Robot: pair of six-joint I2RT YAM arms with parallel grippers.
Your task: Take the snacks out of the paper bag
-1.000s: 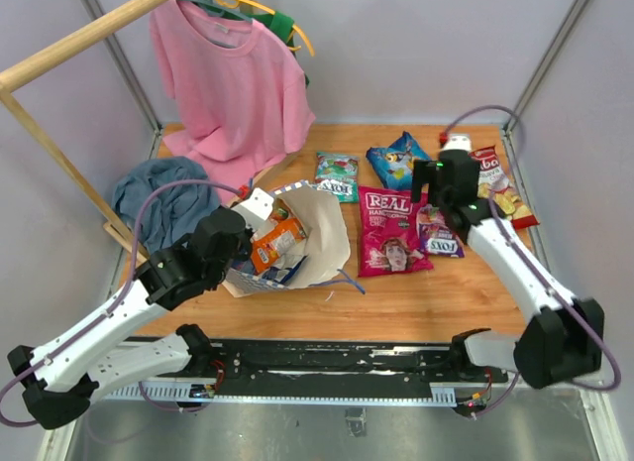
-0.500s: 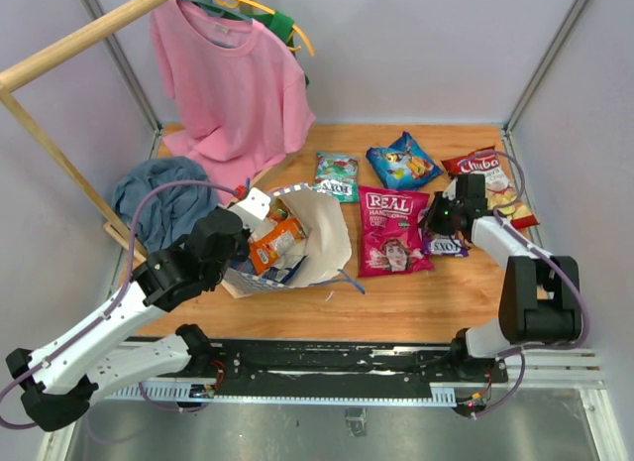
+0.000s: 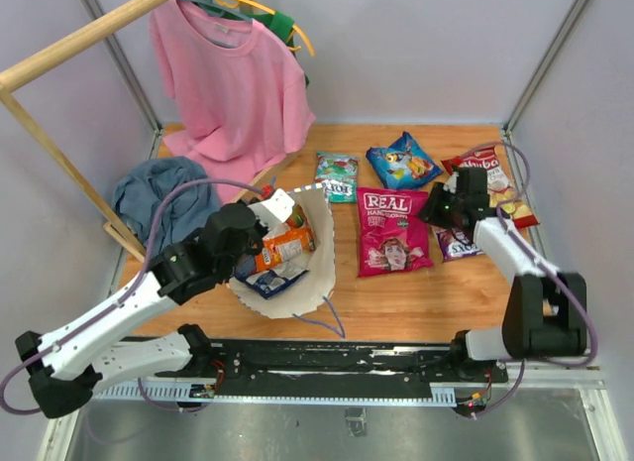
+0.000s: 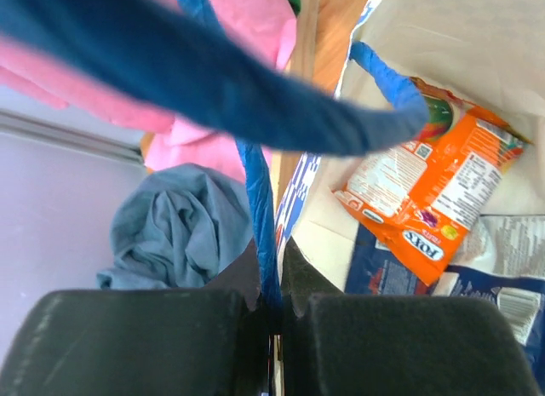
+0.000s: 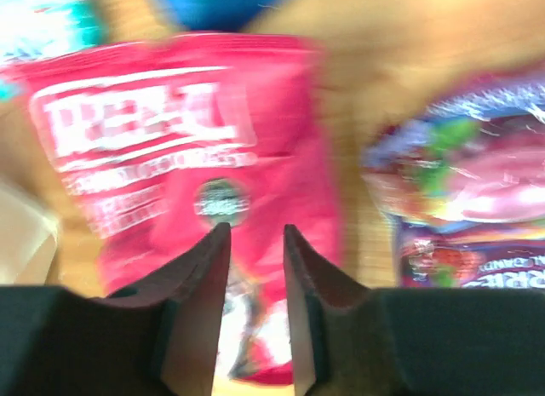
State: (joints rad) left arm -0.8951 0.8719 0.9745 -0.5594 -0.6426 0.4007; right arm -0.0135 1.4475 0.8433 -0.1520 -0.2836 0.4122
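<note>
Left wrist view shows the left gripper (image 4: 272, 315) pinched tight on the thin blue cord handle (image 4: 260, 209) of the paper bag (image 4: 460, 30). The bag's open mouth fills the right of the frame, with an orange packet (image 4: 434, 200) and a blue packet (image 4: 385, 281) lying inside. In the top view the bag sits left of centre, and five snacks lie on the table (image 3: 396, 292) to its right: teal packet (image 3: 337, 175), blue bag (image 3: 401, 162), REAL bag (image 3: 393, 230), purple packet (image 3: 458, 243) and Chiba chips (image 3: 485, 166). The right gripper (image 5: 255, 230) hovers over the REAL bag, jaws slightly apart and empty. The cord is thin, so it may slide out of the pinch and let the bag sag shut over the packets inside. If the right arm crosses toward the bag, it might also nudge the laid-out snacks.
</note>
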